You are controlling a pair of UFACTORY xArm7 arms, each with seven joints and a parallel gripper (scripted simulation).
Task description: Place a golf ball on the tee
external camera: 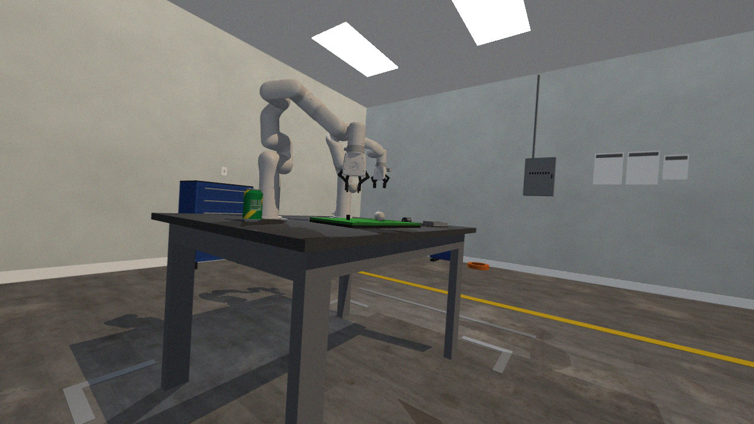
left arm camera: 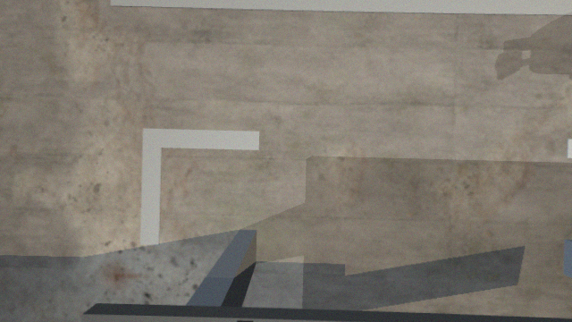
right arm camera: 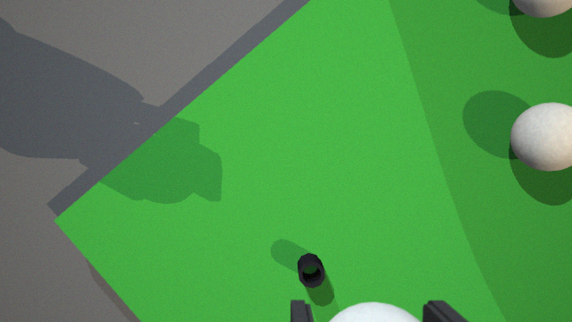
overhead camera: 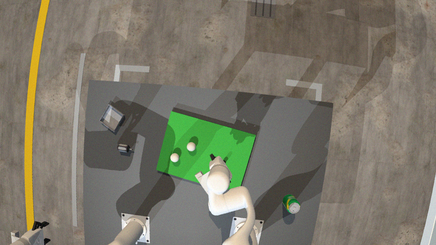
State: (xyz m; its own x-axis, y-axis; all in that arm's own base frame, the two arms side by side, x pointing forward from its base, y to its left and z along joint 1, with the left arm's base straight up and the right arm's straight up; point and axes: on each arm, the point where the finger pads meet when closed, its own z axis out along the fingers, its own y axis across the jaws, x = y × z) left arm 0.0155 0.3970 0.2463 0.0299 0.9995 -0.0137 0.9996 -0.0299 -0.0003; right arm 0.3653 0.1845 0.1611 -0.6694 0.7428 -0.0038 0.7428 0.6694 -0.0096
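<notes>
Golf ball (external camera: 352, 187) (right arm camera: 374, 313) pinched btwn fingers of R gripper (external camera: 353, 188) (right arm camera: 367, 313), held above green mat (overhead camera: 171, 121) (external camera: 363, 223) (right arm camera: 250, 148), not on tee. Rubber tee (external camera: 347, 217) (right arm camera: 310, 271) upright on mat, opening uncovered, near held ball in R wrist view. Two other balls (overhead camera: 183, 151) rest on mat, apart from each other. L gripper (overhead camera: 46, 233) (external camera: 380, 185) spread, nothing held, off to side of tbl. (overhead camera: 295, 140) (external camera: 226, 227) Green can (overhead camera: 290, 204) (external camera: 252, 204) upright on tbl.
</notes>
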